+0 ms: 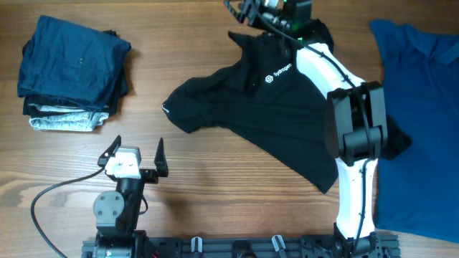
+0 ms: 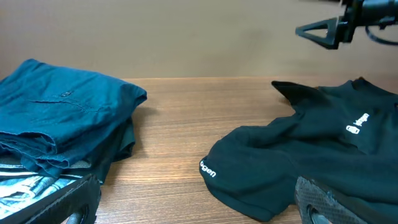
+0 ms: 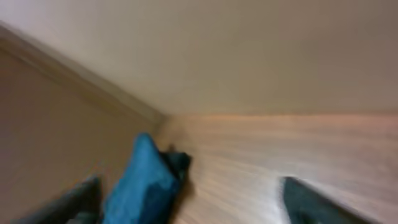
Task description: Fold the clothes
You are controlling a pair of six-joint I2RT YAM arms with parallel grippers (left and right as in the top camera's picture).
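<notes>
Taking the folded stack [image 1: 72, 72] at the table's [image 1: 215, 179] left end as the marker, the left gripper [image 1: 137, 148] sits nearer the robot than the stack and a little to its right, jaws spread wide and empty. Well to the right of the stack lies the black shirt [image 1: 272, 115], front up with its white logo showing, rumpled and only half spread. It looks light, limp and unlikely to slip on the wood, so it should drape and drag rather than hold a shape; a pinch at a sleeve cuff, shoulder seam or hem corner probably gives the best hold. Its long axis runs on a diagonal: the collar points toward the table's far edge, the hem toward the near right, and one sleeve reaches back toward the stack. Further right of the stack, above the collar, the right gripper [image 1: 242, 10] hangs with jaws parted, gripping nothing. Farthest from the stack lies the blue shirt [image 1: 419, 122], spread flat.
</notes>
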